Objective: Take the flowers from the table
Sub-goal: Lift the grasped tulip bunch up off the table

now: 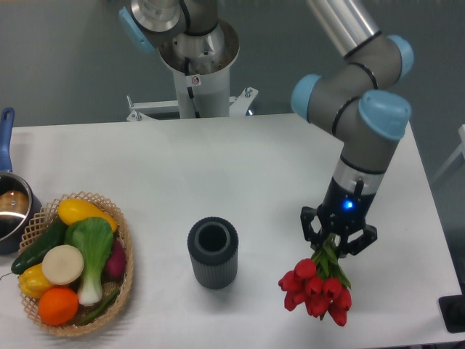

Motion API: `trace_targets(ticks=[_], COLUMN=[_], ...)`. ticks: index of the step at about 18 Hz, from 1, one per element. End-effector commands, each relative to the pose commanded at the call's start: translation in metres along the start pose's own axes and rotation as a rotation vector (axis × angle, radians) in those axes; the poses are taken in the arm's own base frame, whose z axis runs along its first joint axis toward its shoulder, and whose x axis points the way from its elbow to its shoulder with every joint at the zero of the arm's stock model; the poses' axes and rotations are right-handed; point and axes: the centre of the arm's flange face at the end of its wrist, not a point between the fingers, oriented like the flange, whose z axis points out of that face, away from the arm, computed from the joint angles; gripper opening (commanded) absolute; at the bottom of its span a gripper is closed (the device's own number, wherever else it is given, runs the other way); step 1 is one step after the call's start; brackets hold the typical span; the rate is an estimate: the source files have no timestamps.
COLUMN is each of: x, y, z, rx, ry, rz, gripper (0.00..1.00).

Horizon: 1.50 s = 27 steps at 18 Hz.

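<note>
Arm elbows in from 12 o'clock, wrist pointing straight down. Gripper (pixel 338 243) jaws closed on the stems of the flowers (pixel 317 289), blooms hanging toward 6 o'clock over the table (pixel 240 167), 3 o'clock of the dark cylinder vase (pixel 213 253).

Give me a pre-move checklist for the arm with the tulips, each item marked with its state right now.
1. Grip on the flowers: the gripper is closed around the green stems, blooms hanging below. Ok.
2. Flowers clear of the table: the single view does not show whether the blooms are off the surface. Cannot tell.
3. Grip firmness: stems sit between the fingers, but slip cannot be judged. Cannot tell.
4. Dark ribbed cylinder: upright, apart from the bunch on its left. Ok.
5. Wicker basket of produce: far left, away from the arm. Ok.
6. Table edge: the bunch hangs near the front right edge. Cannot tell whether this matters.
</note>
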Motion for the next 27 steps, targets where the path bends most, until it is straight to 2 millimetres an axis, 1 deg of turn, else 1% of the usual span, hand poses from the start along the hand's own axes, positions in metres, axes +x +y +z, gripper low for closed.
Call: trace_targets(ticks=[4, 8, 11, 13, 15, 18, 27], x=[-0.008, -0.015, -0.013, -0.024, -0.023, -0.029, -0.028], y=[-0.004, 0.0, -0.004, 0.005, 0.002, 0.01, 0.008], z=[-0.034, -0.052, -0.068, -0.08, -0.087, -0.103, -0.103], rx=[0.032, 0.045, 0.059, 0.065, 0.103, 0.158, 0.166], ry=[-0.044, -0.069, -0.087, -0.106, -0.09, -0.071, -0.067], rz=[-0.005, -0.021, -0.015, -0.032, -0.031, -0.052, -0.044], gripper=[0.39, 0.39, 0.39, 0.39, 0.39, 0.39, 0.39])
